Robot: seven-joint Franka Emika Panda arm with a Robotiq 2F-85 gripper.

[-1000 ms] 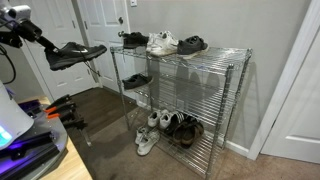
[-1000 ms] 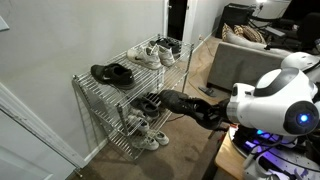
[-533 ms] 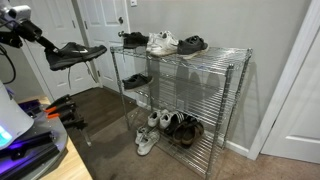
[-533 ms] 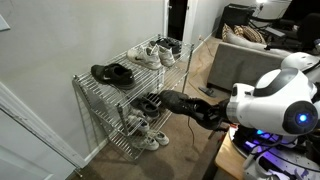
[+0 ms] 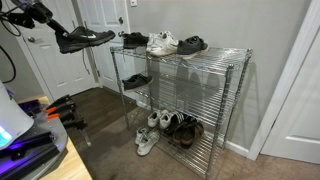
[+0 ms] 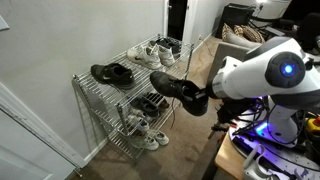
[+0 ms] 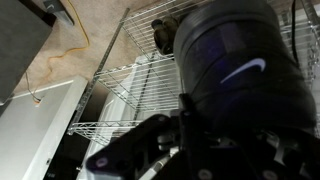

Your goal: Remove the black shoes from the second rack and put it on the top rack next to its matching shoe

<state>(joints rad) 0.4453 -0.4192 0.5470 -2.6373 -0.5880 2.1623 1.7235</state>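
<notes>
- In an exterior view the black lace-up shoe (image 5: 86, 38) has risen (level with the silver wire top tier (image 5: 215, 55)).
- Dark-soled, toe rightward, heel clamped in the black gripper (image 5: 58, 32).

Arm (image 6: 262, 80): the outer shell is white and glossy, built from rounded, bulbous link covers. One joint cap carries a round indicator light (image 6: 284, 70) glowing blue. The section leading to the gripper (image 6: 200, 99) is black to dark grey. The gripper housing is likewise black, with surface detail too dark to resolve. In an exterior view the upper links (image 5: 22, 14) appear dark with paler grey patches, and a thin black cable (image 5: 9, 58) hangs from them in a loop. A white rounded lower shell (image 5: 10, 118) sits close to that camera, tinted blue-violet along its lower edge. In the wrist view the gripper body is black with pale lavender-grey highlights. Any markings or screws are illegible.
</notes>
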